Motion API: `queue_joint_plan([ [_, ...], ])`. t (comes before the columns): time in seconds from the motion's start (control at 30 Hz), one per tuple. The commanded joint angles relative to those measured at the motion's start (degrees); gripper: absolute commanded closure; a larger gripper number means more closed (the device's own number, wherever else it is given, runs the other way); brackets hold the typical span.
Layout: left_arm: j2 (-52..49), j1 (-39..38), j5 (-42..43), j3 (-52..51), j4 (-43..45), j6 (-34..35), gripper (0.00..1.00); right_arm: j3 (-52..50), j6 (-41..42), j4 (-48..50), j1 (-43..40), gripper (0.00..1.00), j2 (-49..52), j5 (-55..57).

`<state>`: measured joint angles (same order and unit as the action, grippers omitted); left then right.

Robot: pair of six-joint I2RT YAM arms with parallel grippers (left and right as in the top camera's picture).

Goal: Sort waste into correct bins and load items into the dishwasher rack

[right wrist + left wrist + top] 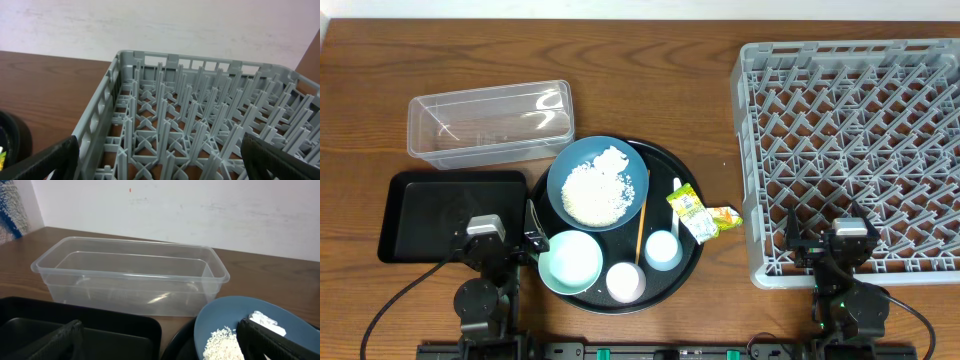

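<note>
Both sets released, nothing gripped. Left fingers are spread over the near rim of the shallow matte black tray. The clear thin-walled tub, with rounded corners, lies beyond it. The glossy dark-blue bowl is just right of them and holds a loose rice heap and white scraps. It sits on the round black tray with the mint bowl, pink cup, light-blue cup and thin wooden stick. The crumpled wrapper overhangs that tray's right edge. Right fingers are spread at the near wall of the grey peg-lattice rack. Wood-grain worktop.
</note>
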<state>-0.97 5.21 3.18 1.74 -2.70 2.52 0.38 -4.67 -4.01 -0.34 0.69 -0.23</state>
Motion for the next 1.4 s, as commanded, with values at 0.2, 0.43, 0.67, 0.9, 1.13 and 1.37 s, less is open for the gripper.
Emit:
queue_joint_plan([
  [0.2,-0.3,0.3,0.2,-1.5,-1.0,-0.8,0.02,-0.1,-0.5,-0.2,0.3,0.01,-0.2,-0.2],
  [0.43,-0.3,0.3,0.2,-1.5,-1.0,-0.8,0.02,-0.1,-0.5,-0.2,0.3,0.01,-0.2,-0.2],
  [0.67,-0.3,0.3,0.2,-1.5,-1.0,-0.8,0.02,-0.1,-0.5,-0.2,0.3,0.01,-0.2,-0.2],
  [0.9,-0.3,0.3,0.2,-1.5,-1.0,-0.8,0.02,-0.1,-0.5,-0.2,0.3,0.01,-0.2,-0.2],
  [1.13,-0.3,0.3,0.2,-1.5,-1.0,-0.8,0.02,-0.1,-0.6,-0.1,0.3,0.01,-0.2,0.7],
  [1.37,-0.3,0.3,0.2,-1.5,-1.0,-0.8,0.03,-0.1,-0.6,0.0,0.3,0.01,-0.2,1.1],
])
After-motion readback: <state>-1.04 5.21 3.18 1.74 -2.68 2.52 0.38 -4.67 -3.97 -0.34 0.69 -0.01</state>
